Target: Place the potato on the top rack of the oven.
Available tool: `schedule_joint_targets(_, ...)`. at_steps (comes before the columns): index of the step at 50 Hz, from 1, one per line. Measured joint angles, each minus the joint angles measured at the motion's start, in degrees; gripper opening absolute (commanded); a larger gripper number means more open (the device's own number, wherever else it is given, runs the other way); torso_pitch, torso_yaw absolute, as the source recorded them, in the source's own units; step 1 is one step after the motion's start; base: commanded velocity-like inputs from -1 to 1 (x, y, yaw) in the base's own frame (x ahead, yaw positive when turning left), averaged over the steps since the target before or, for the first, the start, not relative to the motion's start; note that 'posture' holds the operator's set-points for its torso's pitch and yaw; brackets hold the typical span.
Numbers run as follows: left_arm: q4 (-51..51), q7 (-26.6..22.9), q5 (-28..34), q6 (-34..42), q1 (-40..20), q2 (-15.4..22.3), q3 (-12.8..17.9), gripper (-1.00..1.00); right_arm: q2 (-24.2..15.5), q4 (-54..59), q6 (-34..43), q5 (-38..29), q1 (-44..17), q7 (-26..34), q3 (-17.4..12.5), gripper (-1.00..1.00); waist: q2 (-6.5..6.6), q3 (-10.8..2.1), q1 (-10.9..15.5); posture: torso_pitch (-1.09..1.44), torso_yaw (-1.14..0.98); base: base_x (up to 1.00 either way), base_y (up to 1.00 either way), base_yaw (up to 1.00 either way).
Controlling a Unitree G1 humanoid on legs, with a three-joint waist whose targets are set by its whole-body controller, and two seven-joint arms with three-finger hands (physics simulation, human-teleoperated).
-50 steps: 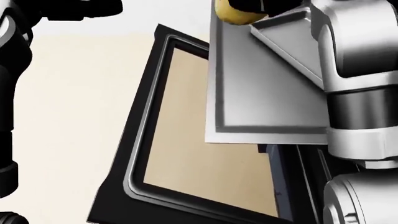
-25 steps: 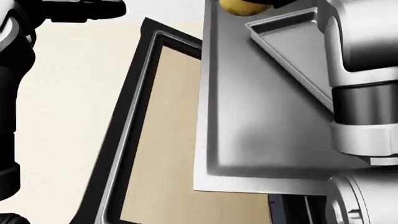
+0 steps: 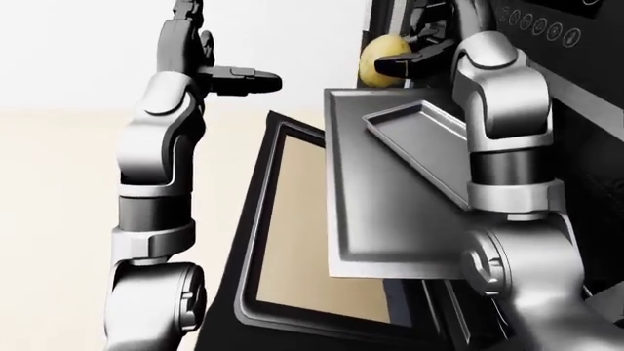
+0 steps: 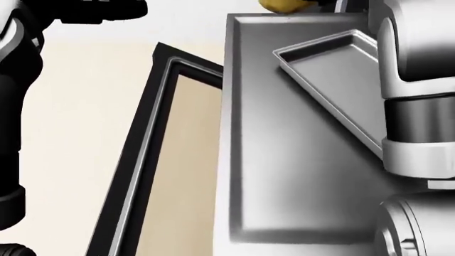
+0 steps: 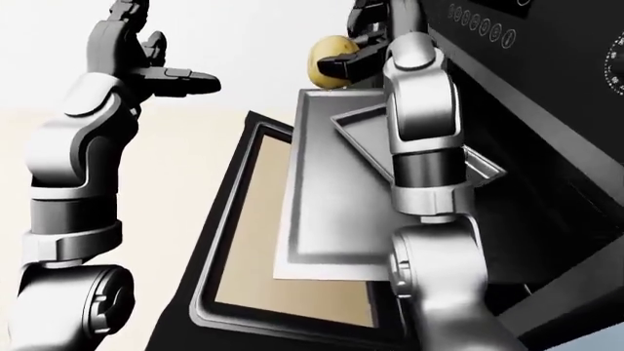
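Observation:
A yellow potato (image 3: 381, 58) is held in the air by my right hand (image 3: 407, 61), whose dark fingers close round its right side. It hangs just above the top edge of a grey pulled-out oven rack (image 3: 385, 219). A shallow metal baking tray (image 3: 421, 150) lies askew on that rack. My right forearm reaches up across the tray's right end. My left hand (image 3: 246, 79) is raised at the upper left, fingers spread and empty. The head view shows only the potato's lower edge (image 4: 280, 6) at the top.
The oven door (image 3: 292, 241) hangs open below the rack, its glass panel framed in black. A dark control panel (image 5: 483, 28) with round buttons sits at the upper right. A pale floor (image 3: 58, 219) spreads on the left.
The whole head view has shifted. The rack now fills more of it and reaches lower, the door has slid left, and the potato sits higher at the top edge.

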Motion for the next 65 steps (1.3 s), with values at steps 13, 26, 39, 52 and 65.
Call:
schedule_joint_targets(13,0.53,0.26,-0.10,0.65,0.17,-0.03,-0.21,1.00,-1.02,2.13,-0.23,0.01,-0.16,0.37,0.09,-1.00,-1.51,0.98,0.77,0.00,0.00,0.00,0.00,0.00)
schedule_joint_targets(26,0.58,0.14,-0.19,0.20,-0.02,0.32,0.09,1.00,-5.97,9.05,0.52,-8.33,-5.05,8.61,2.97,-1.00,-1.47,0.63,0.63,0.00,0.00,0.00,0.00,0.00)
schedule_joint_targets(39,0.28,0.31,0.00,0.35,0.59,0.21,0.09,1.00,-9.25,20.51,-7.73,-23.55,-9.35,18.50,3.16,-1.00,-1.69,0.70,0.79,0.00,0.00,0.00,0.00,0.00)
schedule_joint_targets(52,0.50,0.26,0.12,0.08,0.74,-0.06,-0.06,1.00,-9.37,24.07,-15.33,-31.21,-5.84,18.58,2.46,-1.00,-1.79,0.44,1.14,0.00,0.00,0.00,0.00,0.00)
schedule_joint_targets(65,1.66,0.15,0.31,-0.48,0.62,0.25,0.22,1.00,-9.14,33.31,-20.83,-31.16,-4.23,10.38,0.71,-1.00,-1.88,0.10,1.32,0.00,0.00,0.00,0.00,0.00)
